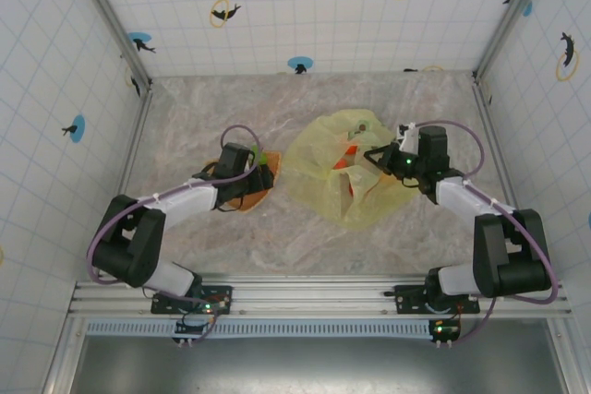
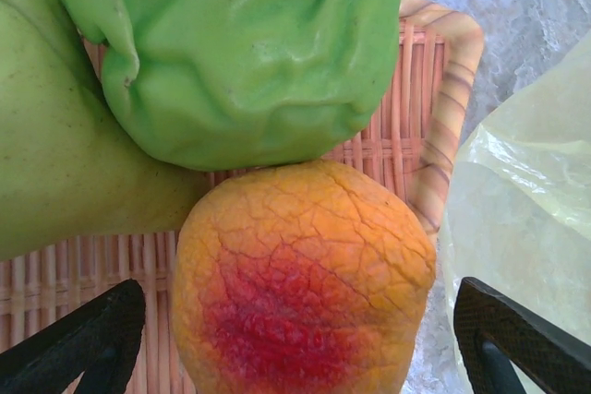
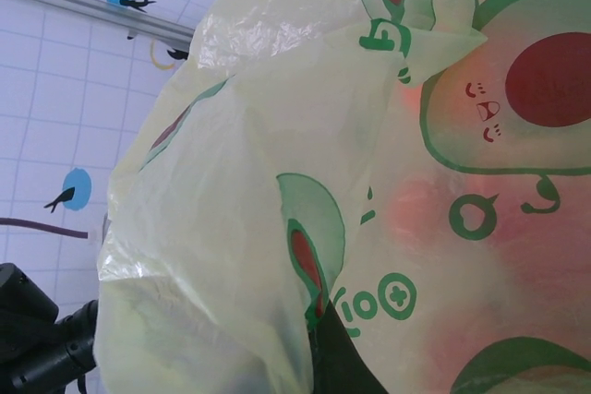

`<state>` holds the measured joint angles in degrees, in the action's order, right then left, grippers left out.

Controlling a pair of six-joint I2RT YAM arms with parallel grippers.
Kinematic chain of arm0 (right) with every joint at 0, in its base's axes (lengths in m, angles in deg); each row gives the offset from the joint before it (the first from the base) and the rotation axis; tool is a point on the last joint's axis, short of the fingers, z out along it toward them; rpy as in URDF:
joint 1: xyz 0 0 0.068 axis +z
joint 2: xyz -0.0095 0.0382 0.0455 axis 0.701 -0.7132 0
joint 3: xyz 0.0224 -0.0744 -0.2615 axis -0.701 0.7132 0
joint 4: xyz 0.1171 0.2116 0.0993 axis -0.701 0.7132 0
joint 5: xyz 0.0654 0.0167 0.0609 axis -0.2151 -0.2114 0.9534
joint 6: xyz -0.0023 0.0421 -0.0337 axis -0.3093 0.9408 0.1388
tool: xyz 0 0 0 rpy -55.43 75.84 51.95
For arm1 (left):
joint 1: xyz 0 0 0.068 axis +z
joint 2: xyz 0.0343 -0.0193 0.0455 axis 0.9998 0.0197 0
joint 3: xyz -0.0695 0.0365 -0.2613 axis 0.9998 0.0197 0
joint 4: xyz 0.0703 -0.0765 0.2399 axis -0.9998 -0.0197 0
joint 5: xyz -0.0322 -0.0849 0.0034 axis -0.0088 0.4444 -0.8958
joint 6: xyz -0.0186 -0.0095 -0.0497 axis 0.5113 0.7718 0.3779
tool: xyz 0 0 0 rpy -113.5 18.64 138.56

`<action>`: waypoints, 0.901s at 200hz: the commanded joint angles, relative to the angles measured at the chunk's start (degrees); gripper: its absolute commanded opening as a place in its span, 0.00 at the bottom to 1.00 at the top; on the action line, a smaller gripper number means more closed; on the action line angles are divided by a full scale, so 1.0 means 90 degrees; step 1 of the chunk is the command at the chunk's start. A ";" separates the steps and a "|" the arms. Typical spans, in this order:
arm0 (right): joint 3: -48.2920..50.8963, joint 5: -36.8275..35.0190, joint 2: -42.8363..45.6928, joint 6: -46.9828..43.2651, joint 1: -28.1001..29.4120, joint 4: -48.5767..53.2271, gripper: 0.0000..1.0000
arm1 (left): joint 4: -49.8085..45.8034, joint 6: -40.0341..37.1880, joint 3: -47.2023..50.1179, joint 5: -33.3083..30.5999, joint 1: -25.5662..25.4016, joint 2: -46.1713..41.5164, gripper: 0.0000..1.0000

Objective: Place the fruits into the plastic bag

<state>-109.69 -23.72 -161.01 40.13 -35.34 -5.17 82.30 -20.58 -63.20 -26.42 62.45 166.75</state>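
Observation:
An orange fruit with a red blush (image 2: 300,265) lies on the woven orange plate (image 2: 443,99). My left gripper (image 2: 295,320) is open, one black finger on each side of it with a gap at each. Behind it sit a wrinkled green fruit (image 2: 249,43) and a smooth green fruit (image 2: 46,154). From above, the left gripper (image 1: 257,173) hovers over the plate (image 1: 247,198). The yellow-green plastic bag (image 1: 337,177) lies mid-table, with red-orange fruit (image 1: 349,163) showing through it. My right gripper (image 1: 380,158) is shut on the bag's edge (image 3: 277,256), pinching the film by the dark finger (image 3: 346,366).
The bag's near side (image 2: 526,209) lies just right of the plate. Tiled walls (image 1: 55,89) ring the marble table (image 1: 203,108) on three sides. The arm bases and a metal rail (image 1: 314,297) run along the near edge.

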 commanded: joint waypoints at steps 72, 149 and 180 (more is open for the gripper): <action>0.0193 0.0105 -0.0111 -0.0024 -0.0090 -0.0280 0.00 | 0.0276 -0.0013 -0.0335 -0.0008 -0.0005 0.0463 0.78; 0.0220 0.0124 -0.0118 -0.0024 -0.0120 -0.0295 0.00 | 0.0235 -0.0052 -0.0326 -0.0170 -0.0005 0.0358 0.64; 0.0232 0.0131 -0.0124 -0.0024 -0.0135 -0.0304 0.00 | 0.0154 -0.0047 -0.0185 -0.0212 -0.0002 -0.0013 0.60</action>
<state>-108.68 -23.41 -161.49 40.15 -36.02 -6.32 83.91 -20.64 -65.06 -26.97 62.45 170.18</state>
